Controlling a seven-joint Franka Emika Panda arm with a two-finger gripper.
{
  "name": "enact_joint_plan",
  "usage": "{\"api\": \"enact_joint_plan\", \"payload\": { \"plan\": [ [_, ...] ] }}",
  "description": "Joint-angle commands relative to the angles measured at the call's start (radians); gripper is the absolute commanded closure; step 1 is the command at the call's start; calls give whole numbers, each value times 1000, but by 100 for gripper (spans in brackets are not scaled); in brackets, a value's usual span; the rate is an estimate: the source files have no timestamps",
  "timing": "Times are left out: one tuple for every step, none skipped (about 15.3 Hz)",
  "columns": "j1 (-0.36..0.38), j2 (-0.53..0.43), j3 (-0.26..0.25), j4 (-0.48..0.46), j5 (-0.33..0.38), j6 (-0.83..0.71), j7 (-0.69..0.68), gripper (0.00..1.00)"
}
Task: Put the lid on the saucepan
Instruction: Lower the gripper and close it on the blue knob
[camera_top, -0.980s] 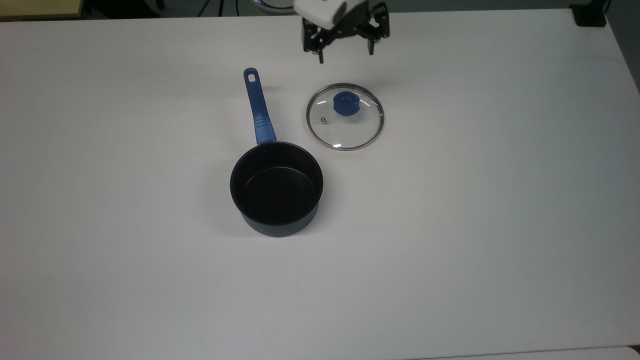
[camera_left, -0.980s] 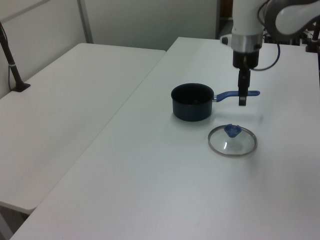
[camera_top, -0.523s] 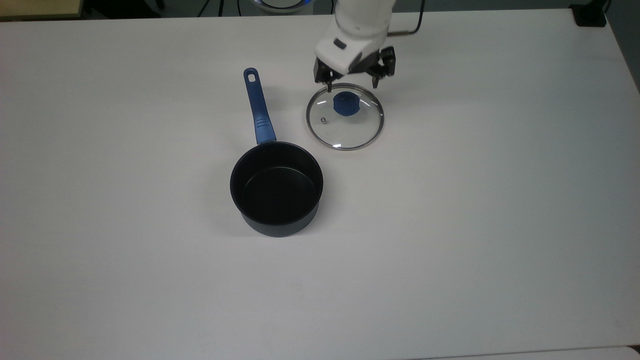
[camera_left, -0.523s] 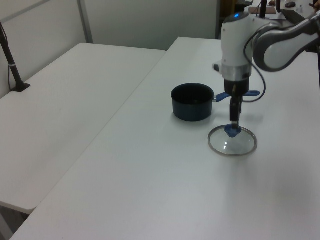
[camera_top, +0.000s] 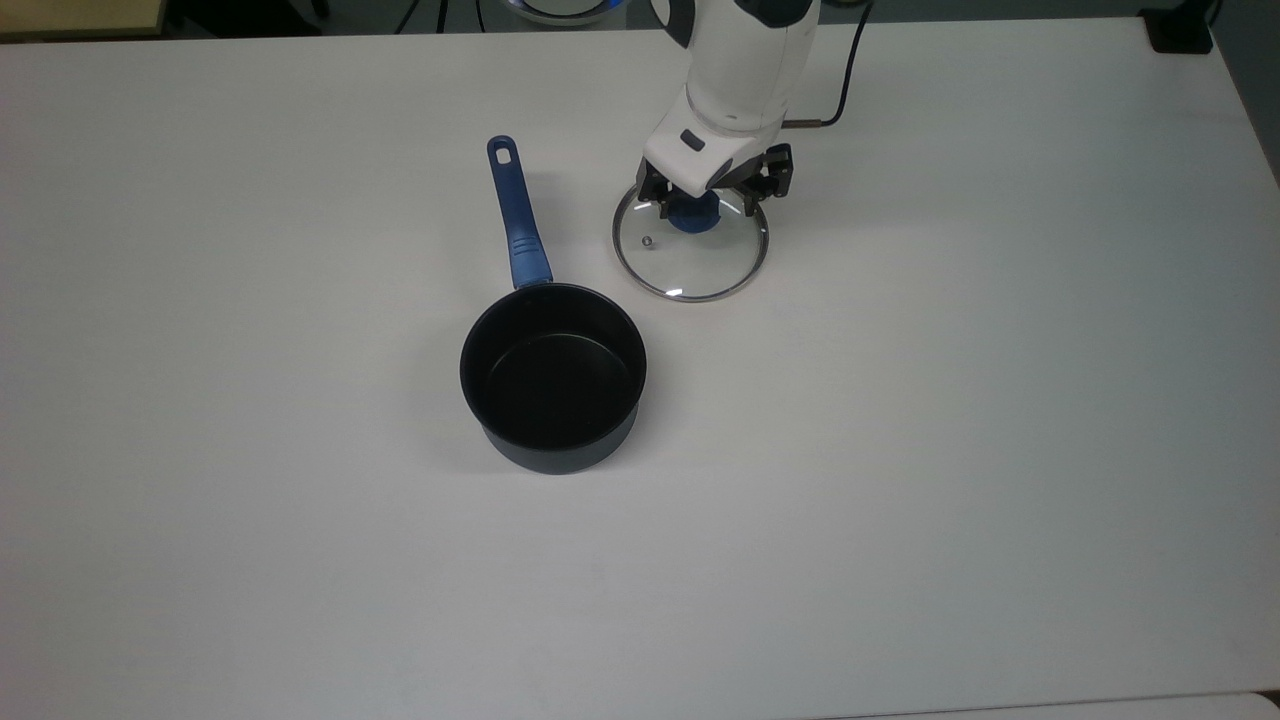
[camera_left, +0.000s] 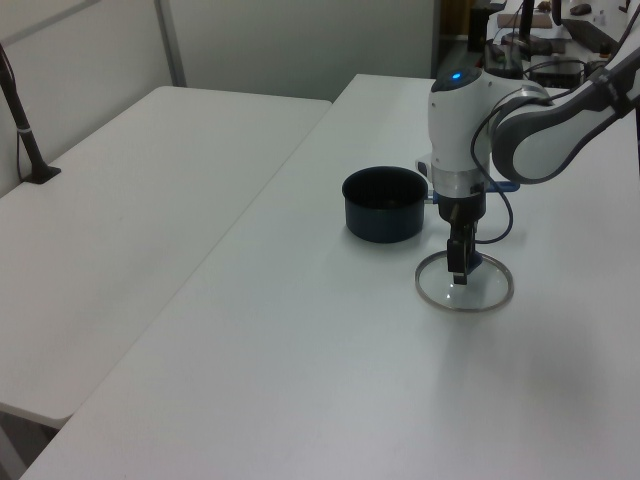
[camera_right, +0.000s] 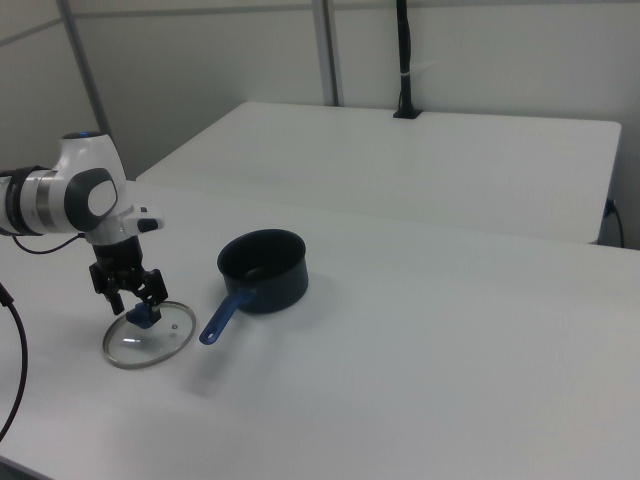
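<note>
The lid (camera_top: 700, 265) lies flat on the white table (camera_top: 900, 450), a clear glass disc with a steel rim and a blue knob (camera_top: 692, 217). My gripper (camera_top: 704, 208) is lowered over the knob and stands open, one finger on each side of it. In the left view the gripper (camera_left: 458, 272) reaches down onto the lid (camera_left: 487, 292). The right view shows the gripper (camera_right: 135, 303) straddling the knob above the lid (camera_right: 160, 342). The dark saucepan (camera_top: 552, 375) stands uncovered to the top view's lower left of the lid, its blue handle (camera_top: 516, 218) pointing toward the table's far edge.
A black cable (camera_top: 845, 90) trails from the arm across the far part of the table. A second white table (camera_left: 150, 200) with a black post (camera_left: 25, 130) adjoins this one. Bare tabletop surrounds the saucepan (camera_right: 263, 268) on every side.
The arm has come down onto the lid, bringing the open fingers around the blue knob. The lid and the saucepan have not moved.
</note>
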Motion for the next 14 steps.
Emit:
{"api": "enact_joint_plan", "payload": {
  "plan": [
    [8,12,-1,19,-23,23,36,21],
    [8,12,-1,20,-23,23,36,24],
    [8,12,-1,20,-23,23,36,27],
    [8,11,-1,20,-23,23,36,30],
    [6,9,-1,20,-23,23,36,33],
    [6,8,-1,20,-23,23,34,37],
    [6,8,-1,20,-24,23,33,44],
    [6,6,-1,20,-23,23,30,51],
    [6,5,-1,20,-24,22,27,56],
    [8,2,-1,20,-26,20,27,63],
    [8,-3,-1,20,-27,16,27,67],
    [8,-18,-1,20,-26,9,28,69],
    [8,-40,-6,22,-26,-7,28,69],
    [8,-52,-10,34,-26,-36,27,69]
  ]
}}
